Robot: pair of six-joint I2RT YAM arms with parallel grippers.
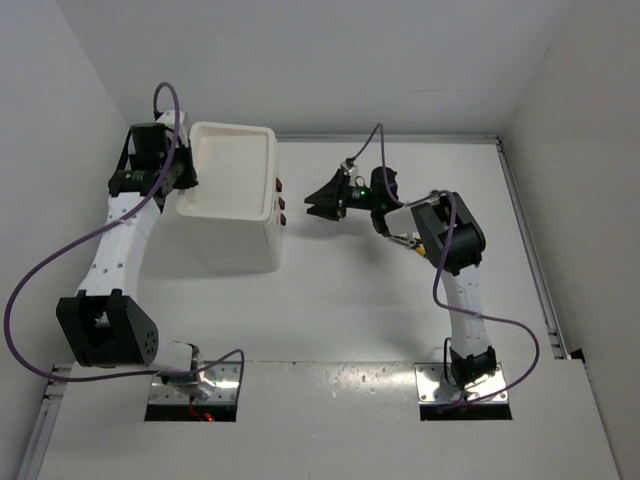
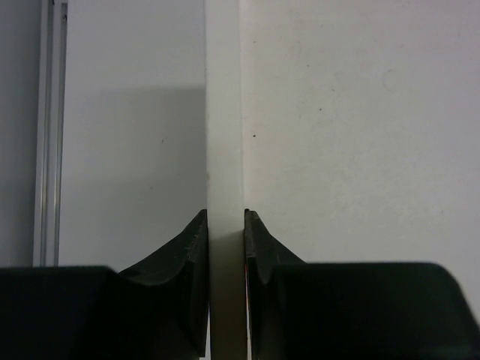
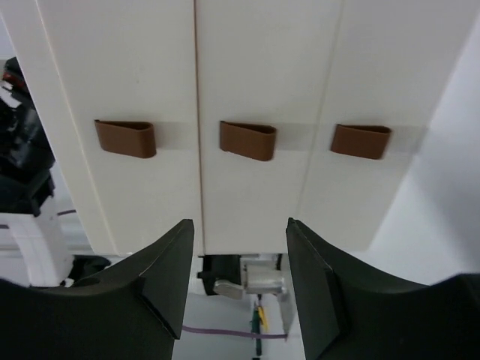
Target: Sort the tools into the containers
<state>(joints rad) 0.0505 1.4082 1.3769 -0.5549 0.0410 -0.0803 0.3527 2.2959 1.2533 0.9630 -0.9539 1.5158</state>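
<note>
The white drawer unit [image 1: 225, 245] stands at the back left, its recessed tray top bare. Its three drawer fronts, with brown knobs [image 1: 281, 202], face right and look shut. My left gripper [image 1: 185, 178] is shut on the unit's left rim; in the left wrist view the white wall [image 2: 223, 135] sits pinched between the fingers [image 2: 191, 247]. My right gripper [image 1: 318, 205] is open and empty, a short way right of the knobs. In the right wrist view its jaws [image 3: 240, 225] frame the middle drawer front [image 3: 255, 187] below the middle knob [image 3: 247, 140]. Tools show partly under my right arm in the top view.
Walls close the table at the left, back and right. A metal rail [image 1: 525, 240] runs along the right edge. The left arm's base and purple cable [image 3: 247, 334] show past the unit's lower edge in the right wrist view.
</note>
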